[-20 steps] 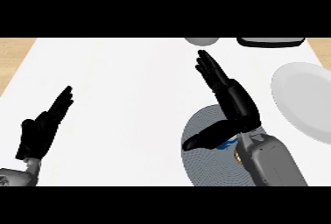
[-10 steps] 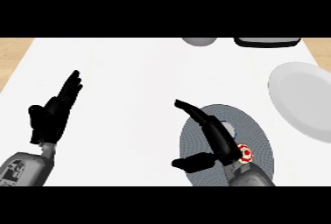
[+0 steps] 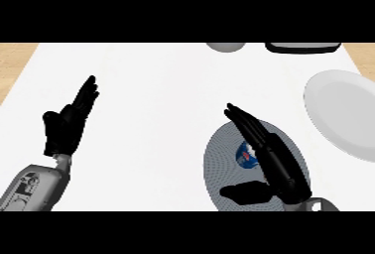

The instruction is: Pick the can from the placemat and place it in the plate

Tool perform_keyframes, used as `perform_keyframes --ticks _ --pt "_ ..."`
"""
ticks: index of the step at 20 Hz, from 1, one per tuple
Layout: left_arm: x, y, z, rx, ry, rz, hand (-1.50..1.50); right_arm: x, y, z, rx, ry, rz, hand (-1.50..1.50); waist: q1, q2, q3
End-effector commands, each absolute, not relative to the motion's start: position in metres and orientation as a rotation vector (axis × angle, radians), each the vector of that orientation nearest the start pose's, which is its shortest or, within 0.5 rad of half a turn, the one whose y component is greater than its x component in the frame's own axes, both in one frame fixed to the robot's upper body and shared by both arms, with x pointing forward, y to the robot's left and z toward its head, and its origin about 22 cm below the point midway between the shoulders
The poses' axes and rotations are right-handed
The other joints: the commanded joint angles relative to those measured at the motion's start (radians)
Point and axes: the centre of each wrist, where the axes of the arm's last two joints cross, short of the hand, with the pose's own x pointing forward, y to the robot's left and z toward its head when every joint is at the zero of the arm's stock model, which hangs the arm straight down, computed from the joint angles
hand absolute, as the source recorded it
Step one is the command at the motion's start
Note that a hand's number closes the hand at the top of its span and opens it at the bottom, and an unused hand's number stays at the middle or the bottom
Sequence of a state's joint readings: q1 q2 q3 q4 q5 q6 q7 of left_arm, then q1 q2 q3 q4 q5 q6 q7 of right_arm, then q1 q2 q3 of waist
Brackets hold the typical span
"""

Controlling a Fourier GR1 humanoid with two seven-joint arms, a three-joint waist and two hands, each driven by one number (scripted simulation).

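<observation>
The can (image 3: 247, 155) shows only as a small blue, red and white patch on the round grey placemat (image 3: 223, 163) at the lower right. My right hand (image 3: 282, 168) lies over the mat with straight fingers pointing up-left, covering most of the can. It is open, its thumb spread low and to the left. The can peeks out at the left side of the fingers. The white plate (image 3: 343, 111) lies right of the mat, at the right edge. My left hand (image 3: 67, 124) rests open at the left, fingers up.
A grey rounded object (image 3: 225, 46) and a dark object (image 3: 302, 47) sit at the counter's far edge. A wide bare stretch of white counter (image 3: 161, 94) lies between my hands. Wooden floor (image 3: 15, 64) shows at the far left.
My right hand drew back from the far side of the mat, then shifted right across it. The can now shows left of its fingers instead of right. My left hand rose slightly.
</observation>
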State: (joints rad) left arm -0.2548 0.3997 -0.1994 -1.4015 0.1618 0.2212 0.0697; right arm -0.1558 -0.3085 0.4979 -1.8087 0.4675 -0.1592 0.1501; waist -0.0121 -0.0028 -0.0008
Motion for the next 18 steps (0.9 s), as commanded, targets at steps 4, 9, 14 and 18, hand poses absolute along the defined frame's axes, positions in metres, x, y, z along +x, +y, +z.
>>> perform_keyframes --ticks 4,9,14,18 --pt "0.309 0.269 0.048 0.236 -1.545 -0.209 0.0 0.227 -0.189 0.138 -0.58 -1.535 1.109 -1.5 -0.01 -0.004 -0.003" --pt "0.301 0.254 0.038 0.198 -1.542 -0.206 0.0 0.229 -0.195 0.164 -0.561 -1.336 1.2 -1.5 0.009 0.0 -0.001" --pt "0.299 0.247 0.042 0.222 -1.569 -0.207 0.0 0.246 -0.189 0.176 -0.547 -1.214 1.233 -1.5 0.016 0.002 0.0" --pt "0.298 0.258 0.035 0.218 -1.55 -0.227 0.0 0.246 -0.188 0.163 -0.525 -1.191 1.259 -1.5 0.013 0.003 0.001"
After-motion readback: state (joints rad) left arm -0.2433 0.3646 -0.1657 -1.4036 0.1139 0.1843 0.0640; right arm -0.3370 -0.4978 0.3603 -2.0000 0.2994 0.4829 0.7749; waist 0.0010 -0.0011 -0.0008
